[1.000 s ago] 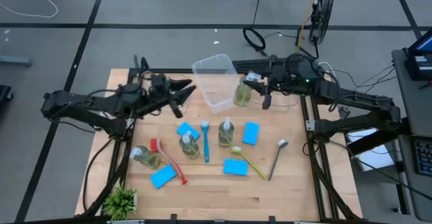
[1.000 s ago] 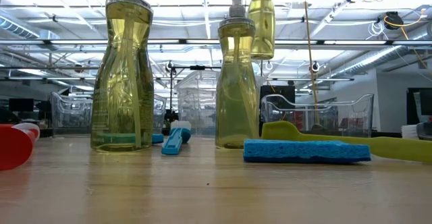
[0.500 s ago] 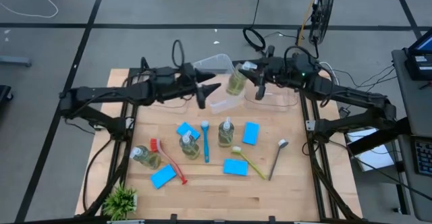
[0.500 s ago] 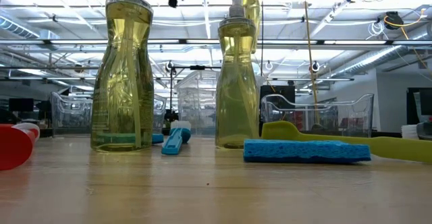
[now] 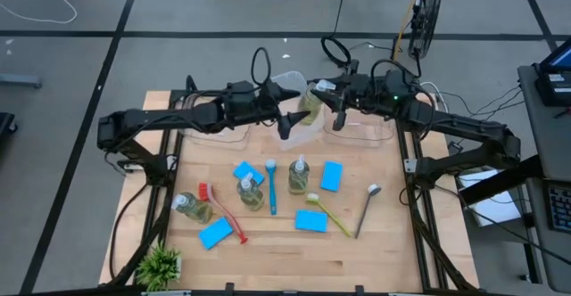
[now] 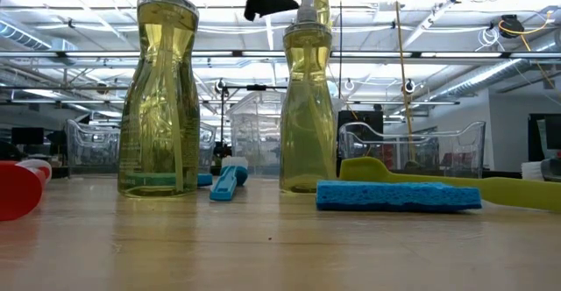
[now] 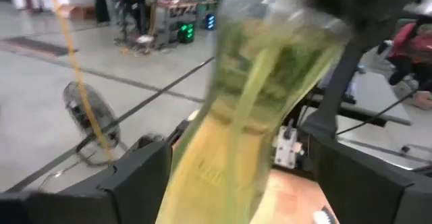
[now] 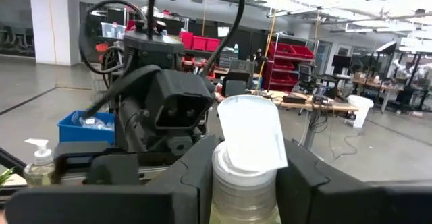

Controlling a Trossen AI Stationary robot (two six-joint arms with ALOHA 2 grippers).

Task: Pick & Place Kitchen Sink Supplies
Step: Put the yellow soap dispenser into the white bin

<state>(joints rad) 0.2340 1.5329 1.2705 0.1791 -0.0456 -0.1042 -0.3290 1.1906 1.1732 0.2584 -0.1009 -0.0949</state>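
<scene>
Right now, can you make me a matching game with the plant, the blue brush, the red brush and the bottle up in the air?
1 plant
2 blue brush
3 red brush
4 raised bottle

A held by the right gripper, with the left gripper open by it
B at a corner of the table
C lying between two bottles
D coloured like a tomato

Pairs: 1-B, 2-C, 3-D, 4-A

Both arms meet mid-air: right hand point(image 5: 323, 100) clamped shut, left hand point(image 5: 290, 120) spread wide.
</scene>
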